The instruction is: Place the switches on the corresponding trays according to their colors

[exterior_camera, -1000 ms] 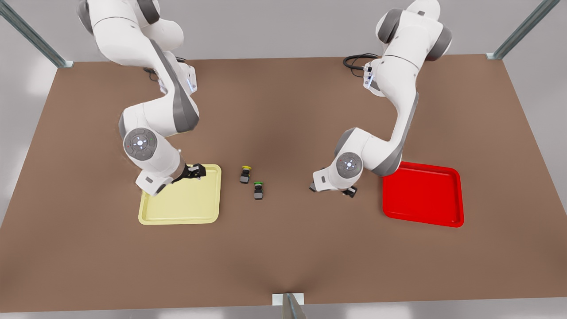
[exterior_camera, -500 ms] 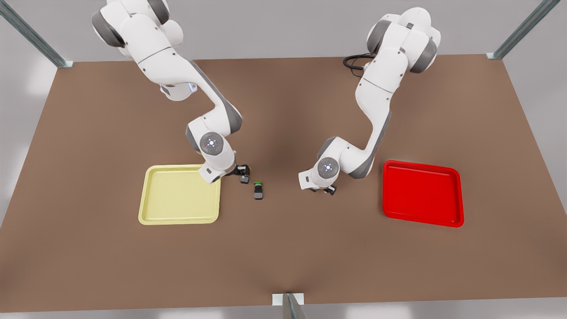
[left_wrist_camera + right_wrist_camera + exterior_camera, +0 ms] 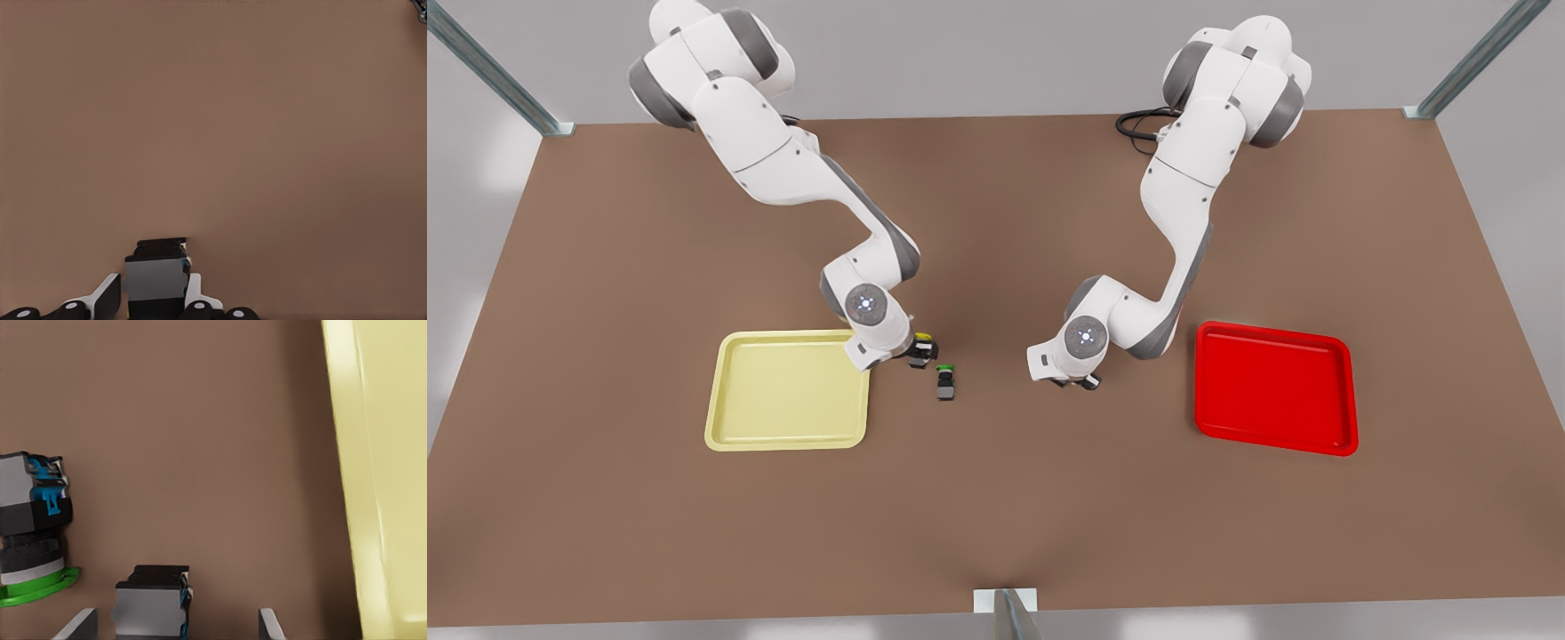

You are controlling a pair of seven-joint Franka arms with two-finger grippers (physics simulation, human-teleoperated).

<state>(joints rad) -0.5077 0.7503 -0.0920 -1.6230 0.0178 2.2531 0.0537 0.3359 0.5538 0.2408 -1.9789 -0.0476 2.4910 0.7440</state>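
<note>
Slip risks at both grasps, mid-tabletop

Right gripper [image 3: 175, 625] is straddling the yellow switch [image 3: 921, 339], fingers apart; closing off-centre could be tipping it toward the green switch [image 3: 945, 382] just beside. Left gripper [image 3: 150, 301] is pinching another switch [image 3: 154, 279], cap hidden, possibly twisting loose.

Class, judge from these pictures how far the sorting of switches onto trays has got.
Done: nothing; the yellow tray and red tray hold no switch. In hand: the right gripper, open, straddles the yellow switch on the table; the left gripper is down at a dark switch whose cap is hidden. Left: lifting and placing both. The green switch lies between the arms.
</note>
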